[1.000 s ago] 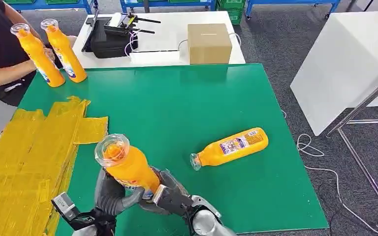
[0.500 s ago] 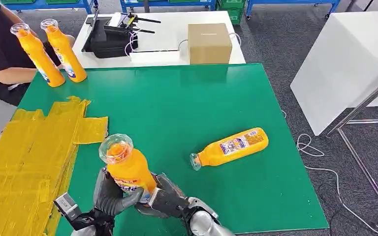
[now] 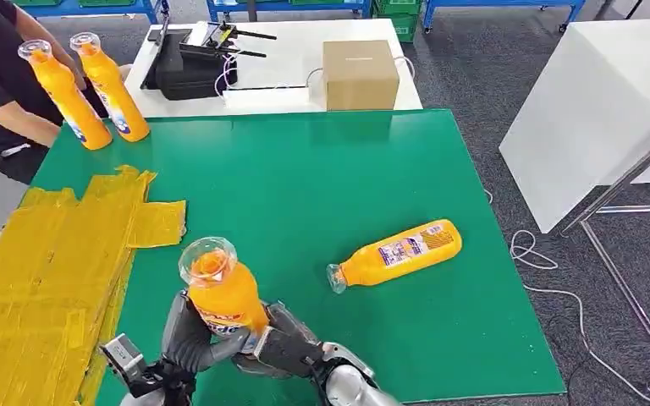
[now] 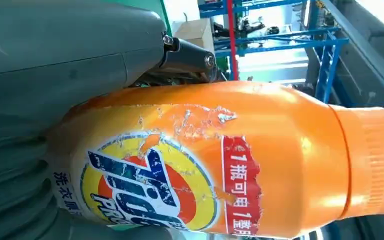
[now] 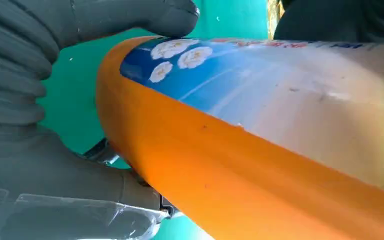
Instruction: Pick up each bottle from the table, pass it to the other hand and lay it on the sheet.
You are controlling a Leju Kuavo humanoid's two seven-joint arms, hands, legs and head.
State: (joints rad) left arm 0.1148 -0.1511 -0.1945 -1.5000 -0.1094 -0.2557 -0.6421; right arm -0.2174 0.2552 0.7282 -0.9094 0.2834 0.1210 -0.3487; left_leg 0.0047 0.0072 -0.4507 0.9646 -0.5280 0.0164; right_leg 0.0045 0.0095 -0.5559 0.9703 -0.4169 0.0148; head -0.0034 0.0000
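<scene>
Overhead, both robot hands, left (image 3: 190,337) and right (image 3: 283,345), grip one bottle (image 3: 220,292).

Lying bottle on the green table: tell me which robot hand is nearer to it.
Right. The right hand sits on the lying bottle side of the held bottle; the left hand is on the far side.

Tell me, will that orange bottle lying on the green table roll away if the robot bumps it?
Probably. The lying bottle is round and rests on its side on the flat green table, so a sideways nudge could roll it. Its narrower neck might make it curve.
</scene>
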